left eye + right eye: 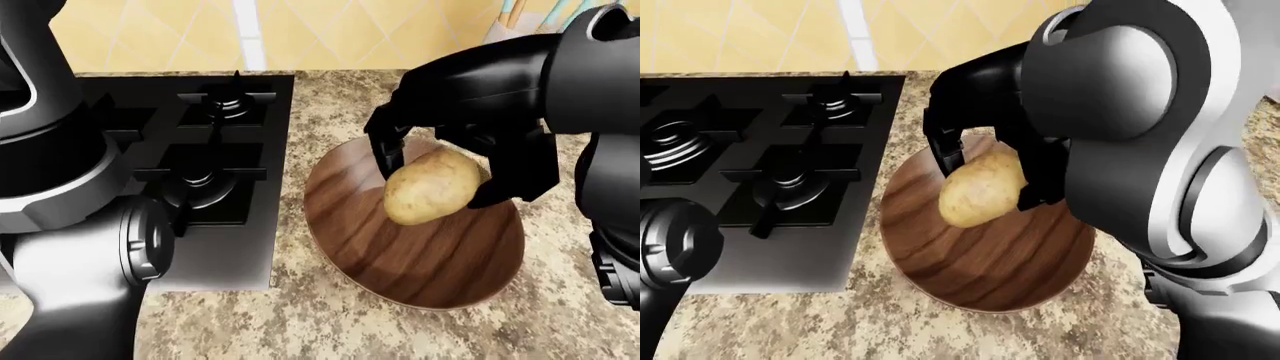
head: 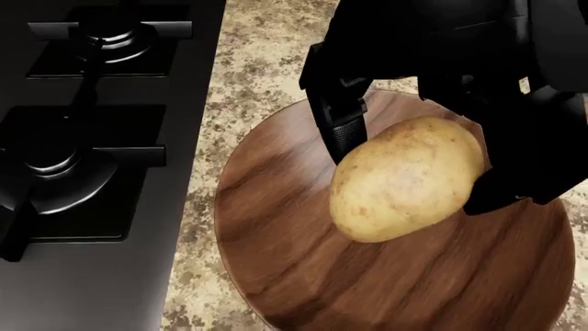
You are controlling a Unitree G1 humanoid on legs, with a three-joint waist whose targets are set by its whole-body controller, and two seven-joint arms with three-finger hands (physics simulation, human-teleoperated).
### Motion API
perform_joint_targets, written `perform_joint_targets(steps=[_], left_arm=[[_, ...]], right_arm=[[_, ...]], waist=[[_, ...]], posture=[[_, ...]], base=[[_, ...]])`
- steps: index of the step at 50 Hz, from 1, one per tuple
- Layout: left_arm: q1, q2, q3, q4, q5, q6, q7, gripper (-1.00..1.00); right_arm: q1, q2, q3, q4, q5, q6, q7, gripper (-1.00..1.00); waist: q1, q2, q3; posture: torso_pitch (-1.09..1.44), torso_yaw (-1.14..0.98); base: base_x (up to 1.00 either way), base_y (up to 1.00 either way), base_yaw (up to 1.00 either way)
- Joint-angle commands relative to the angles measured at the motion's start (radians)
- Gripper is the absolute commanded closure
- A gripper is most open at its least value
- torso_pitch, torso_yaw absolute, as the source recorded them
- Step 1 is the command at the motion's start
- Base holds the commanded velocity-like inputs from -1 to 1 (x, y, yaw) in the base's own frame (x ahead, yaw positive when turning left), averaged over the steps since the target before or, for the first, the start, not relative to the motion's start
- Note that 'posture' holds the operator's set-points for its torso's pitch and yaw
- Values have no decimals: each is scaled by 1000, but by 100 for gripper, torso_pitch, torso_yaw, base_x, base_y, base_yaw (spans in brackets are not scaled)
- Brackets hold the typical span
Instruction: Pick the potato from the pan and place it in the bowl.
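A: Where is the potato (image 2: 407, 181)?
B: Over the wooden bowl (image 2: 303, 276), clamped between the right hand's (image 2: 413, 148) fingers (image 2: 340, 121).
A: And the left hand?
B: Out of sight.

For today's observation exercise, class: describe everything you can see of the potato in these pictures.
The potato is a large oval with pale yellow-tan skin, lightly speckled and whole. It is tilted, its upper end toward the head view's upper right. The right hand grips it, one black finger against its upper left side and another against its right. It sits over the wooden bowl, which stands on the speckled counter; whether it touches the bowl cannot be told.
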Motion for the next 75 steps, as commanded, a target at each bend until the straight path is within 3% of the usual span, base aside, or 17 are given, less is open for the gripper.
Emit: perform_joint_targets(steps=[1, 30, 52, 53, 54, 55, 56, 75], left_arm=[[-31, 10, 6, -23, 5, -26, 4, -100], [-30, 15, 10, -28, 0, -19, 5, -100], [-36, 27, 12, -16, 1, -26, 2, -100], [-35, 26, 12, -17, 1, -26, 2, -100], [-33, 26, 12, -18, 1, -27, 3, -100], [-33, 26, 11, -18, 1, -27, 2, -100], [-37, 27, 11, -16, 1, -25, 2, -100], [-61, 41, 15, -3, -3, -18, -2, -100]], right_arm=[[-12, -1, -33, 0, -28, -6, 0, 100], [116, 80, -35, -43, -137, -13, 0, 100], [176, 155, -72, -1, -231, -113, 0, 100], [176, 155, -73, 1, -233, -113, 0, 86], [176, 154, -74, 1, -234, -115, 0, 47], [177, 152, -73, 0, -234, -114, 0, -58], [174, 150, -72, 0, -233, -113, 0, -100], [131, 126, -69, 6, -204, -95, 0, -100]], waist=[[0, 1, -30], [2, 1, -39], [-1, 3, -43], [-1, 3, -42], [-1, 3, -42], [-1, 3, -42], [-1, 3, -42], [-1, 2, -40]], posture=[[0, 0], [0, 0], [0, 0], [0, 0], [0, 0], [0, 0], [0, 0], [0, 0]], base=[[0, 0, 0], [0, 0, 0], [0, 0, 0], [0, 0, 0], [0, 0, 0], [0, 0, 0], [0, 0, 0], [0, 0, 0]])
